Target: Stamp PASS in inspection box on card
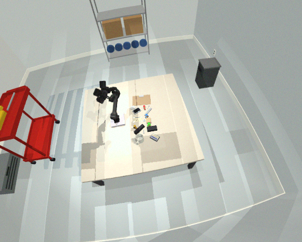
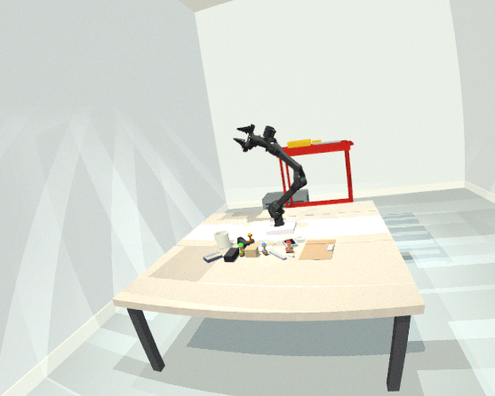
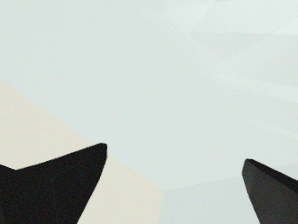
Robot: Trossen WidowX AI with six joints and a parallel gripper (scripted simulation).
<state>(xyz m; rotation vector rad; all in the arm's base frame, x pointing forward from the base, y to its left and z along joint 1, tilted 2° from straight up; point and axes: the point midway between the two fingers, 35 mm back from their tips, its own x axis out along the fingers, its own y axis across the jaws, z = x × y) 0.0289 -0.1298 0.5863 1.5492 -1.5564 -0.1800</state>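
My gripper (image 1: 97,97) (image 2: 236,134) (image 3: 175,158) hangs high over the table (image 1: 163,152) (image 2: 294,293), its dark tapered fingers spread nearly as wide as they go, with nothing between them. Below, small knobbed stamps stand among the clutter: a red-topped one (image 1: 144,107) (image 2: 289,246), a blue-topped one (image 1: 146,115) (image 2: 264,249), a green-topped one (image 1: 148,124) (image 2: 241,249) and an orange one (image 1: 135,126) (image 2: 250,238). Their lettering is too small for me to read, so I cannot tell which says PASS. The green-topped one is hemmed in most, near a squarish tan block (image 1: 148,120) (image 2: 251,251) and a matte black box (image 1: 152,128) (image 2: 231,255). A second black piece (image 1: 139,129) (image 2: 243,241) lies slantwise near the orange stamp, and a pale round mug (image 1: 139,138) (image 2: 221,240) rises close by. A slim grey bar (image 1: 148,112) (image 2: 277,254) lies between the red and blue tops. A flat dark-centred tray (image 1: 136,110) (image 2: 291,241) sits near the smooth brown board (image 1: 141,101) (image 2: 312,252); I cannot make out the inspection box. Wide pale tabletop stretches from the group to the edge opposite my black base (image 1: 121,124) (image 2: 273,231), giving me room on that side, while the red metal cart (image 1: 16,133) (image 2: 349,178) stands beyond the edge behind me.
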